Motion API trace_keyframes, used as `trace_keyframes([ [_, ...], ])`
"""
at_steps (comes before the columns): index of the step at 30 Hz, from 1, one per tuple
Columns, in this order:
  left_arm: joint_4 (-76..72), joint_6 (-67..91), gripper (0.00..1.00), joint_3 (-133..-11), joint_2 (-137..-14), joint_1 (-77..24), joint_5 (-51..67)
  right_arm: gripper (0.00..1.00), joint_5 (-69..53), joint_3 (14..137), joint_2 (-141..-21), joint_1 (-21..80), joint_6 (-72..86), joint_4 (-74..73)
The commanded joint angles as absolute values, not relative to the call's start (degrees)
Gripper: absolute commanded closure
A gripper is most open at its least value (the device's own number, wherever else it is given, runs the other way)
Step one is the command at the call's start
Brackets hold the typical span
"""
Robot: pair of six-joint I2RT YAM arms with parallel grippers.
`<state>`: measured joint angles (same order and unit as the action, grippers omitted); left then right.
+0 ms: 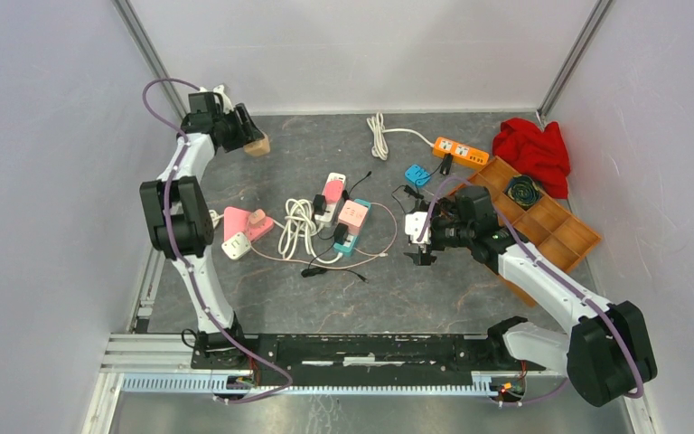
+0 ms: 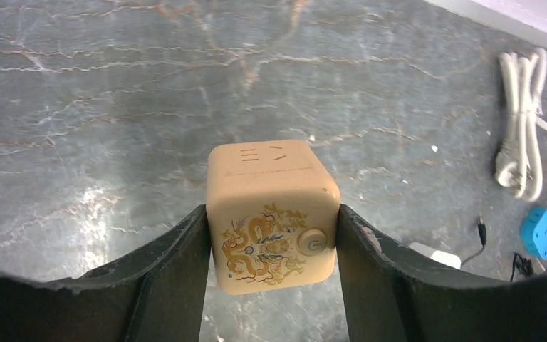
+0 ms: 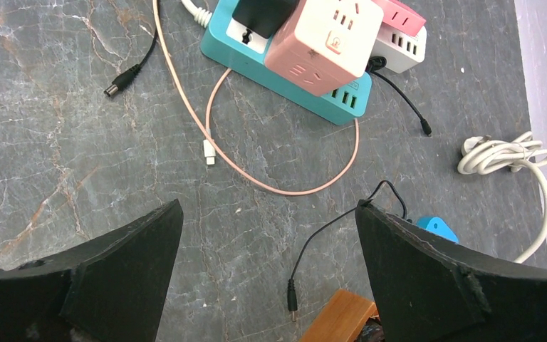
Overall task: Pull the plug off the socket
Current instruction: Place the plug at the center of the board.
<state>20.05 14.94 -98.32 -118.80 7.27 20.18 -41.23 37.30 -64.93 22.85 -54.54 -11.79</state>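
**Risk of dragging the whole strip off the worktop**

Clutter across the worktop (image 1: 398, 303) is your main hazard. As far as the views show, nothing pins down the teal power strip (image 3: 285, 85) near the middle. It lies loose, with a white strip (image 1: 330, 192) against its far side and a pink cable loop (image 3: 285, 182) curling round its near end. If you pull a plug at a slant, I judge the strip will lift or slide with it and drag those neighbours along.

Your left arm (image 1: 181, 199) is folded up toward the far-left corner, well apart from the strip. Its left hand (image 2: 272, 214) is clamped on a tan cube socket (image 2: 263, 171), one finger on each side. No plug shows in the faces you can see, and the cube is held clear of the worktop.

Your right arm (image 1: 551, 289) reaches in toward the centre. Its right hand (image 3: 268, 208) is spread wide and holds nothing, hovering just beside the strip's near end.

The likely targets sit in that strip: a pink cube adaptor (image 3: 324, 43) and, beside it, a black plug (image 3: 260, 14) partly cut off at the frame edge. They stand close together, so a wide grasp could catch both.

Smallest but awkward is a thin black lead (image 3: 295, 285) running under the open hand, which could snag a finger on the way down.
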Motion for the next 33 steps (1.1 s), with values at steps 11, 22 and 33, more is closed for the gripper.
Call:
trace_keyframes([
  [11,27.7,26.1,0.91,-121.9,-137.8,13.7,27.8,0.02,-40.5,40.3,-66.0,22.9,-58.4,-13.5],
  [22,28.6,27.1,0.37,-122.9,-140.4,15.2,25.3,0.02,-39.5,40.3,-66.7,23.3,-58.7,-13.7],
  [33,30.4,24.3,0.0,-119.9,-132.1,17.0,23.1,0.02,-40.0,40.3,-66.0,23.3,-58.7,-14.1],
])
